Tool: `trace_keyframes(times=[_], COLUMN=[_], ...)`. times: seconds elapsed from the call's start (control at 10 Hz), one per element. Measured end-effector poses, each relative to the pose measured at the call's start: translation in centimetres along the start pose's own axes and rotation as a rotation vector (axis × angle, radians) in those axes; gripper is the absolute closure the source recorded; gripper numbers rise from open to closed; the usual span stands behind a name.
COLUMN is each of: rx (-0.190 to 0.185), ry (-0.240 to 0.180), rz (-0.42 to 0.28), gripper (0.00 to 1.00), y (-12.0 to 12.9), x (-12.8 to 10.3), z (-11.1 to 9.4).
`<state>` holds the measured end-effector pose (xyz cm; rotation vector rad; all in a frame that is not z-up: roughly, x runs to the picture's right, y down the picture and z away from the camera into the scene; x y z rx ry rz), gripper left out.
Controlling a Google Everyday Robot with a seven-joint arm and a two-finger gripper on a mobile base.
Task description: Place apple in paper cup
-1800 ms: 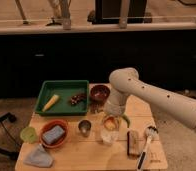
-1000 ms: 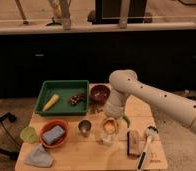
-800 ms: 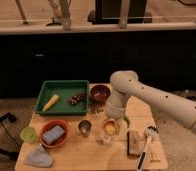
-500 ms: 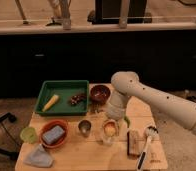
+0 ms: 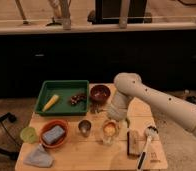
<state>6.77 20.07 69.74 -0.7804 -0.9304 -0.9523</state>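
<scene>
Wooden table, centre-front: paper cup w/ yellow-orange apple at its mouth. Gripper right above apple, close on it; whether it held or had let go, couldn't tell. Metal cup just left. Green tray back-left w/ corn-like piece.
</scene>
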Motion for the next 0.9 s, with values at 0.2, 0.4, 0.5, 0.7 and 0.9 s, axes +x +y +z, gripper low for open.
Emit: trace_keyframes(times=[0.2,0.4,0.5,0.7,0.9], rx=[0.007,0.013,0.016,0.021,0.026], ry=[-0.004,-0.002,0.001,0.009,0.022], rz=[-0.005,-0.007,-0.009,-0.012,-0.014], gripper=[0.2,0.2,0.2,0.2,0.2], y=[0.09,0.25,0.26,0.4,0.54], x=[0.09,0.1,0.09,0.08,0.07], z=[0.02,-0.1,-0.21,-0.4,-0.74])
